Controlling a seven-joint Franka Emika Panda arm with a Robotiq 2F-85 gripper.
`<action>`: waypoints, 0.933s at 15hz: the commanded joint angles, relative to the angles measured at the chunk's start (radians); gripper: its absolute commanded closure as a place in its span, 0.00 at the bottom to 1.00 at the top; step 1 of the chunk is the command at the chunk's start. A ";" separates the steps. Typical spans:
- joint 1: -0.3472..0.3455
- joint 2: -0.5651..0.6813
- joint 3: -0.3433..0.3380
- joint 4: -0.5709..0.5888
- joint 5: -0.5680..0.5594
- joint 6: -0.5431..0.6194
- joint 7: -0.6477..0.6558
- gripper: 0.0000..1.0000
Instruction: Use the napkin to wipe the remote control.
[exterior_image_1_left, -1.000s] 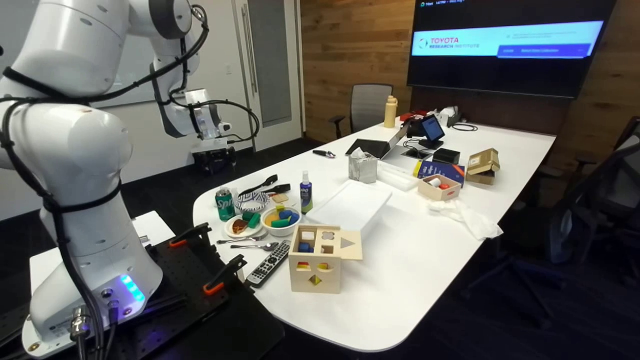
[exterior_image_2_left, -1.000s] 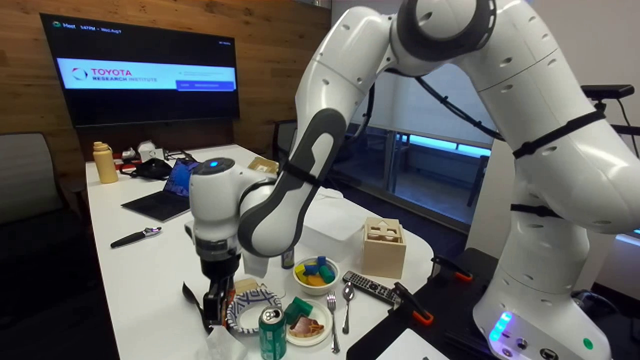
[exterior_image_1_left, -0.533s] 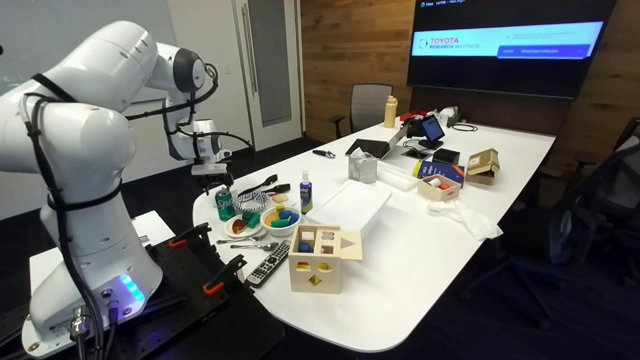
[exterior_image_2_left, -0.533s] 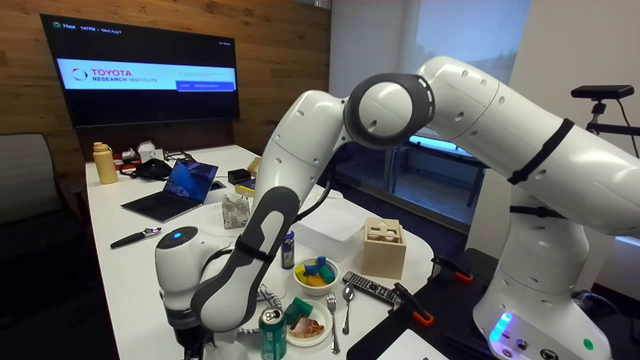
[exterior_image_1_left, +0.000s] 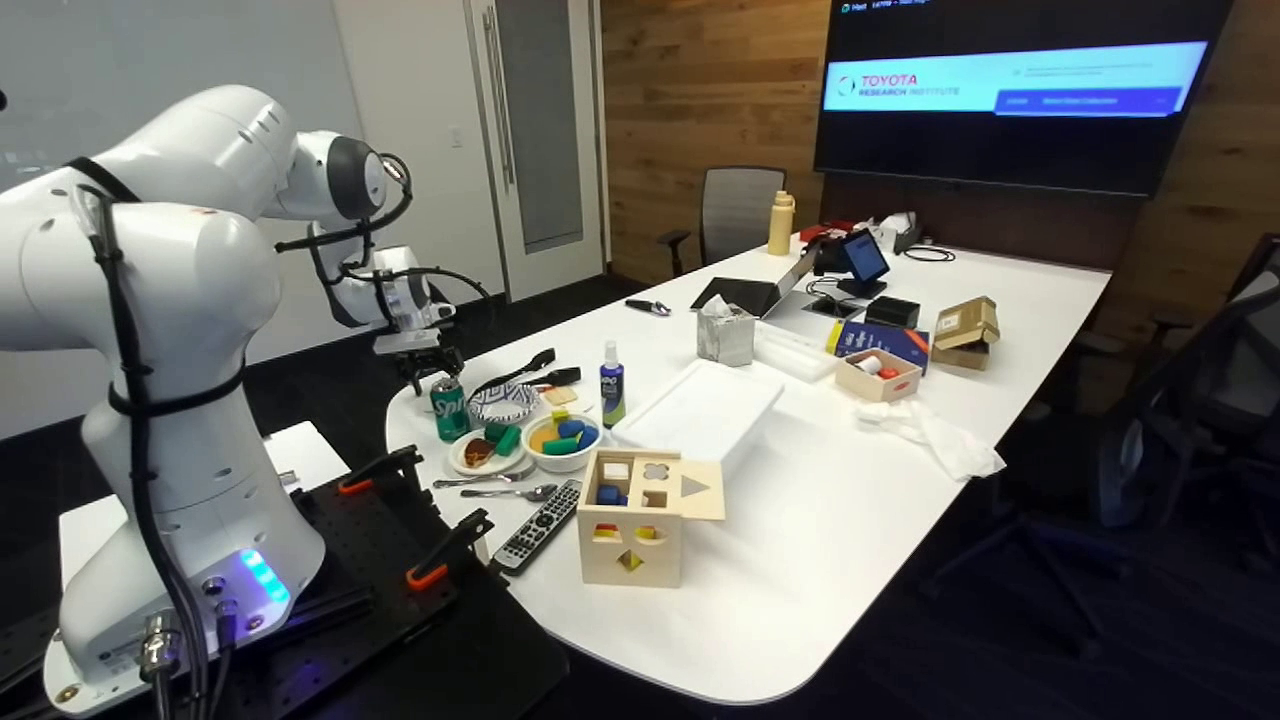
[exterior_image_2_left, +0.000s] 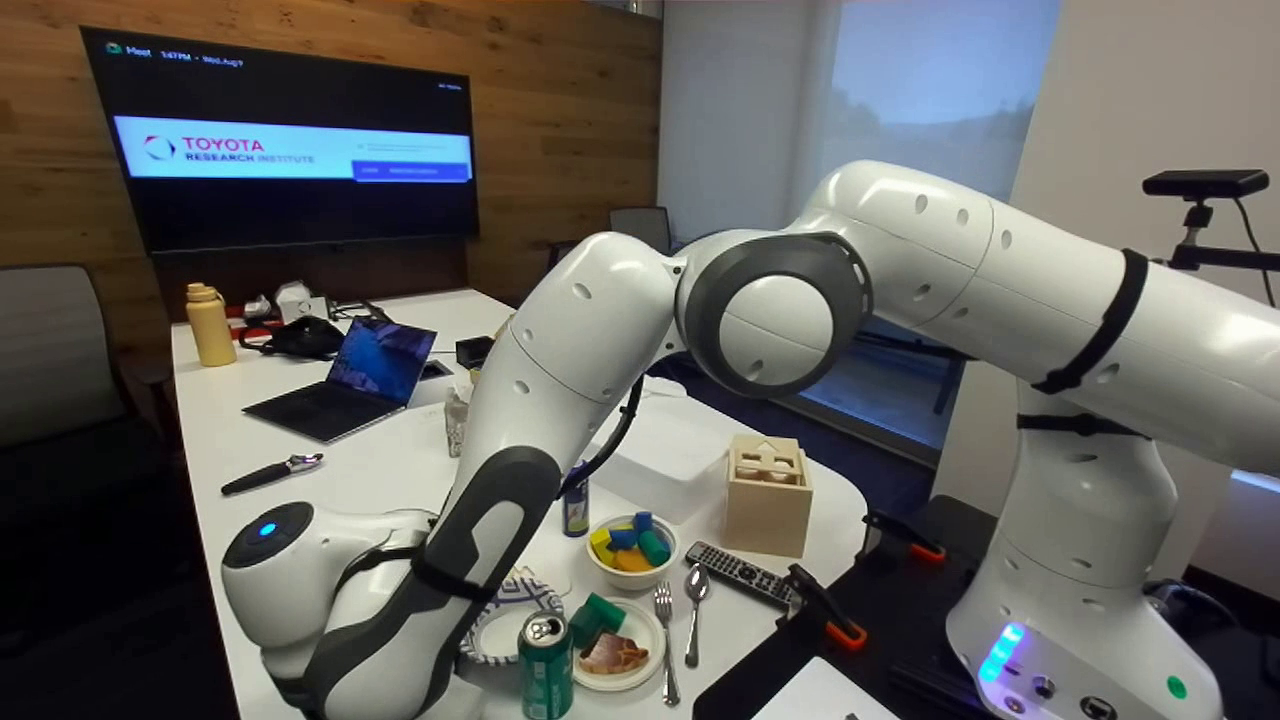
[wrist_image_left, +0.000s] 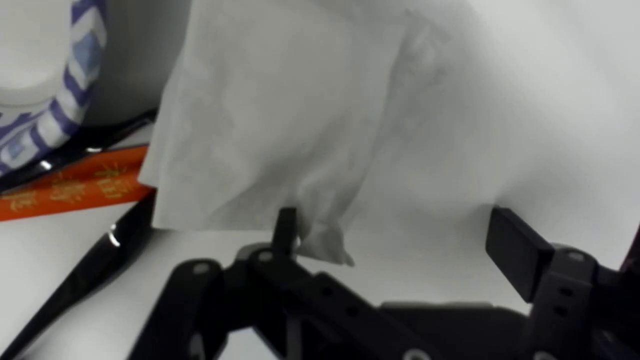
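While the tool (wrist_image_left: 394, 225) gapes, the wrist view crops the napkin (wrist_image_left: 280, 110).

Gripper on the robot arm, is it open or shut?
Open: in the wrist view, the gripper has its fingers wide apart, not closed on the napkin.

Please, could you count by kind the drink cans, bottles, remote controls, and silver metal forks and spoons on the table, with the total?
Green metal drink can: 1
Tall pale yellow bottle and purple cylindrical spray bottle: 2
Long dark remote control with many buttons: 1
Silver metal fork: 1
Silver metal spoon: 1
Total: 6
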 joint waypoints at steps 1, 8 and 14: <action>0.054 0.049 -0.037 0.121 0.030 -0.109 0.049 0.34; 0.096 0.077 -0.076 0.205 0.047 -0.282 0.169 0.88; 0.063 0.100 -0.074 0.220 0.042 -0.341 0.239 1.00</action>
